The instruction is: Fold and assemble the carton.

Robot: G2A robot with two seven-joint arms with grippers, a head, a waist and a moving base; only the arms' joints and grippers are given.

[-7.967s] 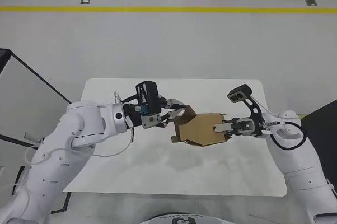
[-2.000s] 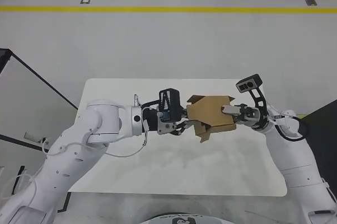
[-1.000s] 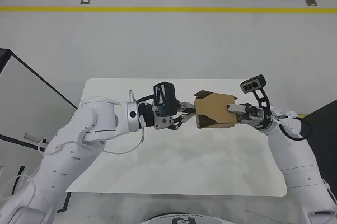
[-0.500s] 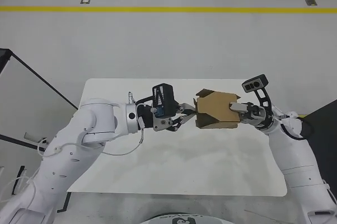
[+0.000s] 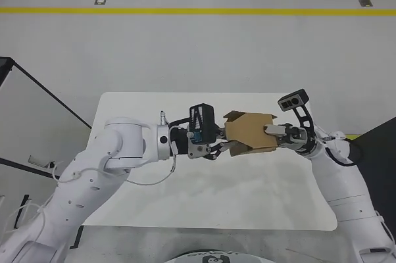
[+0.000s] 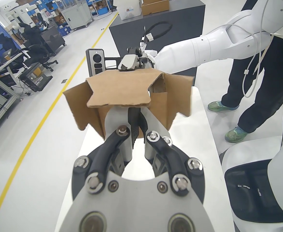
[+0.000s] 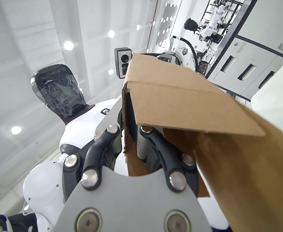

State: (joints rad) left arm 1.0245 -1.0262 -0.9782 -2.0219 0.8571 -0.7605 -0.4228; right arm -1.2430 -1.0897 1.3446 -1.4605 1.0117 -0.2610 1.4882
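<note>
The brown corrugated cardboard carton point(image 5: 250, 129) hangs above the white rounded table point(image 5: 139, 112), its wall pinched by the right gripper point(image 7: 130, 133). The left gripper point(image 6: 134, 112) is pressed together, perhaps nipping 1 flap. A yellow floor line point(image 5: 185, 10) runs behind.

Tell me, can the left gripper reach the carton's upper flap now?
Probably yes. The left gripper is at the open end of the carton, right under the upper flap, with nothing between them. The right gripper holds the far end, out of the way.
</note>
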